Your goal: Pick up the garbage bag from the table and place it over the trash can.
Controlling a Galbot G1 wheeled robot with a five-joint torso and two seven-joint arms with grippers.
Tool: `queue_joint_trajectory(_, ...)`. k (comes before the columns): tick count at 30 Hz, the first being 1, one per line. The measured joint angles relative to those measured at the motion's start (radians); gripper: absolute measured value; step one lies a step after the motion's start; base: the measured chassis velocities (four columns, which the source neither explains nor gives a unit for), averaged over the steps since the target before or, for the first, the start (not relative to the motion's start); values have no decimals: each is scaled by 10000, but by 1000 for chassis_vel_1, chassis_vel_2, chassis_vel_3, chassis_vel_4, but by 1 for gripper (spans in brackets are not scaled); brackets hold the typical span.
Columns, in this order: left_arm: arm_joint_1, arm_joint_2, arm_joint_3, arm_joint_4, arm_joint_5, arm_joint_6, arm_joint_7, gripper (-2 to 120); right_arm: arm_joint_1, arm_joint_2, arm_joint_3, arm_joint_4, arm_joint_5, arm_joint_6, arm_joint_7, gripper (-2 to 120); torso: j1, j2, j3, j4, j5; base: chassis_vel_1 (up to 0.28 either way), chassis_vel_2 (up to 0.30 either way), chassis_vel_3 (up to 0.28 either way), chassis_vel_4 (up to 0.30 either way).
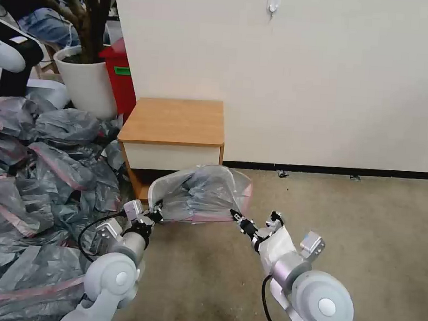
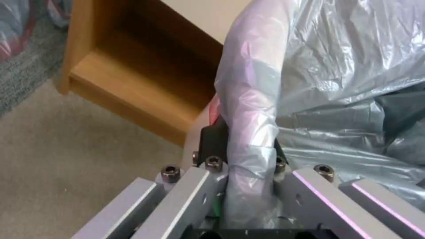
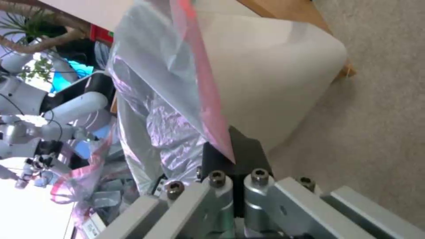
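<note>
Both grippers are seen low in front: the left gripper [image 1: 157, 216] and the right gripper [image 1: 234, 214], each with fingers pressed together on the rim of the garbage bag [image 1: 204, 191]. Between the two pairs of fingertips the pink-banded mouth is stretched wide, probably so that it can pass over the rim of the trash can [image 3: 283, 66], which is already draped beyond the fingers. Behind stands the table [image 1: 175, 121], its top bare.

Two silver-grey arms with rounded white joint housings fill the lower frame; black cables loop beside each wrist. The left tool [image 1: 157, 214] and right tool [image 1: 235, 215] carry black fingers, hex-head screws and brushed-metal brackets.
</note>
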Motion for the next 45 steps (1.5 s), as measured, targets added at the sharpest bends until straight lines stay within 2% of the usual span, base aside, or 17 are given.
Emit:
queue_joint_trajectory(12, 287, 46, -196, -482, -714, 638, -137, 3, 117, -58, 60, -523, -220, 102, -154, 0, 0, 0, 0, 0, 1, 0, 0, 0, 0)
queue_joint_trajectory(13, 315, 51, -226, -561, -839, 708, -187, 3, 122, -60, 65, -604, -279, 123, -155, 7, 0, 0, 0, 0, 0, 0, 0, 0, 0)
queue_joint_trajectory(15, 325, 51, -238, -612, -925, 757, -233, 3, 129, -59, 58, -659, -318, 134, -163, 9, 0, 0, 0, 0, 2, 0, 0, 0, 0)
queue_joint_trajectory(18, 436, 51, -275, -743, -1068, 1005, -339, 3, 168, -64, 29, -746, -439, 176, -187, 19, 0, 0, 0, -1, 1, 0, 0, 0, 0)
queue_joint_trajectory(25, 498, 111, -330, -755, -1075, 1127, -358, 3, 96, -186, -24, -714, -857, 246, -304, 25, -1, 0, 0, 0, 1, 0, 0, 0, 0)
queue_joint_trajectory(27, 453, 153, -353, -755, -1136, 1131, -388, 3, 12, -316, -176, -746, -1499, 354, -472, 34, 0, 0, 0, 0, 1, 0, 0, 0, 0)
queue_joint_trajectory(29, 424, 179, -373, -755, -1169, 1130, -400, 3, -11, -372, -240, -784, -1835, 395, -528, 37, 0, 0, 0, 0, 0, 0, 0, 0, 0)
queue_joint_trajectory(31, 369, 266, -428, -755, -1236, 1131, -415, 3, -79, -497, -344, -858, -2421, 512, -615, 47, 0, 0, 0, 0, 1, 0, 0, 0, 0)
queue_joint_trajectory(32, 369, 266, -428, -755, -1236, 1131, -415, 3, -79, -497, -344, -858, -2421, 512, -615, 47, 0, 0, 0, 0, 1, 0, 0, 0, 0)
queue_joint_trajectory(36, 330, 409, -524, -774, -1455, 1127, -454, 3, -313, -730, -561, -1183, -3751, 866, -910, 65, 0, 0, 0, -1, 1, 0, 0, 0, 0)
queue_joint_trajectory(37, 330, 409, -524, -774, -1455, 1127, -454, 3, -313, -730, -561, -1183, -3751, 866, -910, 65, 0, 0, 0, -1, 1, 0, 0, 0, 0)
queue_joint_trajectory(40, 337, 426, -535, -775, -1472, 1114, -459, 3, -362, -701, -586, -1195, -3916, 1071, -998, 80, 0, 1, 0, 0, 1, 0, 0, 0, 0)
queue_joint_trajectory(41, 337, 426, -535, -775, -1472, 1114, -459, 3, -362, -701, -586, -1195, -3916, 1071, -998, 80, 0, 1, 0, 0, 1, 0, 0, 0, 0)
queue_joint_trajectory(43, 337, 425, -528, -764, -1471, 1113, -458, 3, -361, -687, -593, -1079, -3941, 1195, -1080, 91, -1, 0, 0, 0, 1, 0, 0, 0, 0)
queue_joint_trajectory(45, 332, 425, -523, -744, -1471, 1112, -458, 3, -361, -688, -592, -1029, -3940, 1234, -1118, 93, 0, 0, 0, 0, 1, 0, 0, 0, 0)
